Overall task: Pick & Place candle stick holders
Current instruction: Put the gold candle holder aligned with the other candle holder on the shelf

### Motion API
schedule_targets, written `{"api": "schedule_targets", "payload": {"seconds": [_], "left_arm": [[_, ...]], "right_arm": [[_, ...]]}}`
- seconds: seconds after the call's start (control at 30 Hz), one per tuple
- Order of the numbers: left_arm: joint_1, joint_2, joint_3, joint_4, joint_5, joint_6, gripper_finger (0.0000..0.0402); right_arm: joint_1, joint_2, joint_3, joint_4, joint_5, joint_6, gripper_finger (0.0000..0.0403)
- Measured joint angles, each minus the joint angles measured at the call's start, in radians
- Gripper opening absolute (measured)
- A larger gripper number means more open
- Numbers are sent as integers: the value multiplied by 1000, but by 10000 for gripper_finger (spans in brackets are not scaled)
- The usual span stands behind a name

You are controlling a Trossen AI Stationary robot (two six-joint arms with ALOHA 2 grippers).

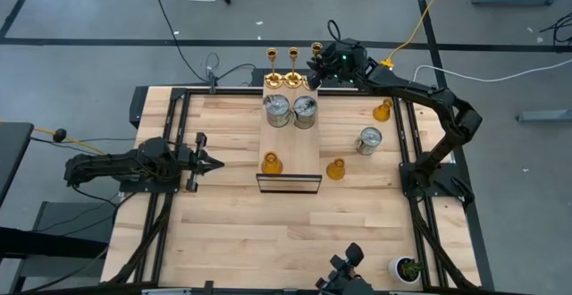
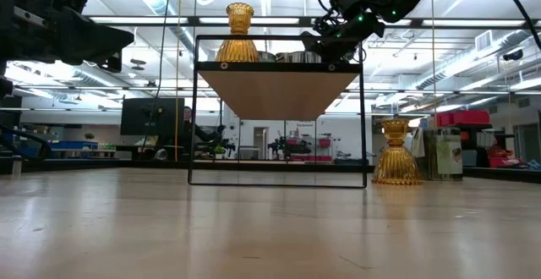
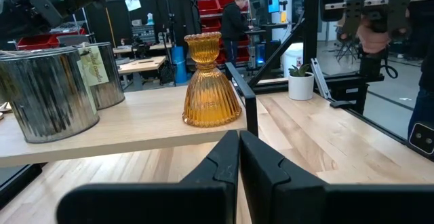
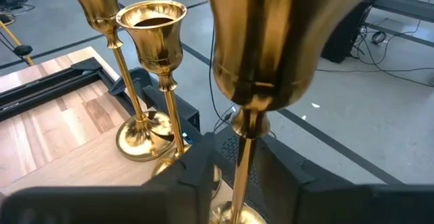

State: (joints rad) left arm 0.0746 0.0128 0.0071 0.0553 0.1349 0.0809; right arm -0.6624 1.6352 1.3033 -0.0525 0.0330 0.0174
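- A gold candlestick [image 4: 254, 81] stands with its stem between the parted jaws of the right gripper [image 1: 315, 65], at the far end of the raised shelf [image 1: 288, 156].
- Two more gold candlesticks [image 1: 273, 79] are set just left of it, with two silver cans [image 1: 278, 111] nearer and one amber holder [image 1: 271, 163] at the shelf's near end.
- On the desk [image 1: 268, 232], to the right, a third can [image 1: 368, 140] and two amber holders [image 1: 335, 170] are seen.
- The left gripper [image 1: 213, 162] is held left of the shelf, its jaws pressed together.

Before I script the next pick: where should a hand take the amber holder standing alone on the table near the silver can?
Grip the amber holder at its narrow waist, coming from above: it stands upright, flaring wide below, with clear table around it and the silver can well apart.
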Motion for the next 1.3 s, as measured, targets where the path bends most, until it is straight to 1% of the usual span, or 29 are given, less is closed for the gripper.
{"api": "schedule_targets", "payload": {"seconds": [0.17,0.27,0.4,0.53,0.73,1.0,1.13,1.3], "left_arm": [[0,0,0,0,0,0,18],[0,0,0,0,0,0,18],[0,0,0,0,0,0,18],[0,0,0,0,0,0,19],[0,0,0,0,0,0,18],[0,0,0,0,0,0,18],[0,0,0,0,0,0,19],[0,0,0,0,0,0,18]], "right_arm": [[0,0,0,0,0,0,161],[0,-6,0,-17,-12,-13,187],[0,-26,0,-51,-24,-49,208],[-1,-49,0,-96,-23,-83,216],[-3,-64,0,-193,-23,-87,217],[-4,-65,0,-277,-23,-99,213],[-10,-65,0,-341,-23,-107,189],[-28,-65,-17,-386,-24,-108,134]]}}
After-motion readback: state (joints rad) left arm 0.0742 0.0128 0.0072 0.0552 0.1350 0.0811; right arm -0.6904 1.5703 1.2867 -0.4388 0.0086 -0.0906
